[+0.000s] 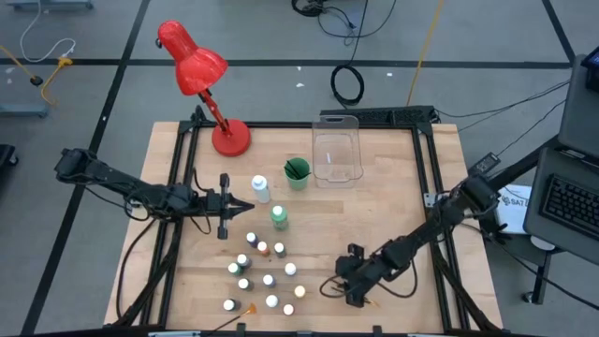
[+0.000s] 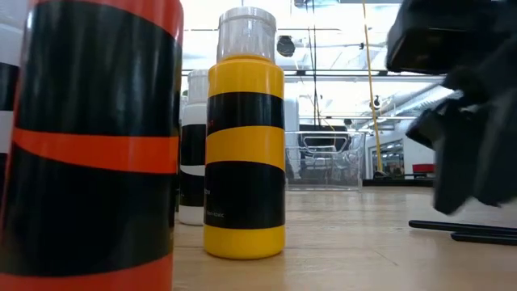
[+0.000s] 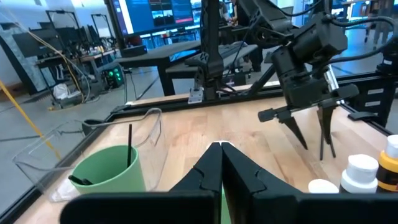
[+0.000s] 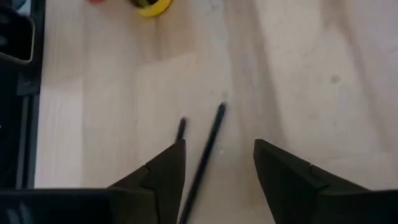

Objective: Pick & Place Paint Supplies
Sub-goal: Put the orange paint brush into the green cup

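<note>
Several tiny white-capped paint bottles (image 1: 262, 271) stand on their bases near the table's near edge. In the low view a yellow-and-black one (image 2: 244, 145) is close up. A taller white bottle (image 1: 259, 190) and a green-banded bottle (image 1: 279, 217) stand upright mid-table. My left gripper (image 1: 245, 208) is shut, just left of these two, and holds nothing that I can see. My right gripper (image 4: 217, 146) is open and points down. Two thin dark brushes (image 4: 208, 149) lie flat on the wood between its fingers, untouched. These brushes (image 2: 460, 230) also show in the low view.
A green cup (image 1: 297, 172) with a brush in it and a clear plastic bin (image 1: 338, 154) stand toward the far edge. A red desk lamp (image 1: 231, 139) sits at the far left corner. Bare wood lies between the bottles and the right arm.
</note>
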Controlling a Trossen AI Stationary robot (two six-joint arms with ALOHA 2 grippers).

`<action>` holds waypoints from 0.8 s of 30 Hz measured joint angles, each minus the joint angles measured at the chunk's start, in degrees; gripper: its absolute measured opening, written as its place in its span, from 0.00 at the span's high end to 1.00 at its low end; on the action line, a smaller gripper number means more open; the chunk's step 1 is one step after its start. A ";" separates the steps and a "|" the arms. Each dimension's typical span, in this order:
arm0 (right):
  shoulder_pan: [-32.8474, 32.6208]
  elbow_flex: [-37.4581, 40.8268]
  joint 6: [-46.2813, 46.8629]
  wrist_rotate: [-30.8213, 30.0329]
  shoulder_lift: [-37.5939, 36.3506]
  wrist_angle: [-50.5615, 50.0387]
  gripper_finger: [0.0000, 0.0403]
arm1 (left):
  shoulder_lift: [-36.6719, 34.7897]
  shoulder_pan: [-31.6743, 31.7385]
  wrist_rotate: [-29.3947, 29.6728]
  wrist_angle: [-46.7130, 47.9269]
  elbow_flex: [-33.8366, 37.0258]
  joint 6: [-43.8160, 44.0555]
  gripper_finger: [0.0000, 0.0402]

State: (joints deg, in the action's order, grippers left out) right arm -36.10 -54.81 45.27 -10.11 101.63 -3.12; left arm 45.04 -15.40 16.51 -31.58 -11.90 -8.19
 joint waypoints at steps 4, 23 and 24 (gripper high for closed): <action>-1.47 0.02 1.38 -2.36 1.49 0.73 0.59 | -0.02 0.00 0.00 0.03 0.00 -0.09 0.99; -3.55 -0.20 3.09 -10.22 3.34 -4.81 0.73 | -0.02 0.00 0.02 0.09 -0.04 -0.55 0.99; -3.41 -0.20 3.23 -10.79 3.34 -5.34 0.74 | -0.02 0.00 0.04 0.09 -0.04 -0.59 0.99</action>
State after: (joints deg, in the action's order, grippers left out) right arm -39.50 -55.00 48.50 -20.90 104.97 -8.46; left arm 45.01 -15.40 16.55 -31.48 -11.94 -8.77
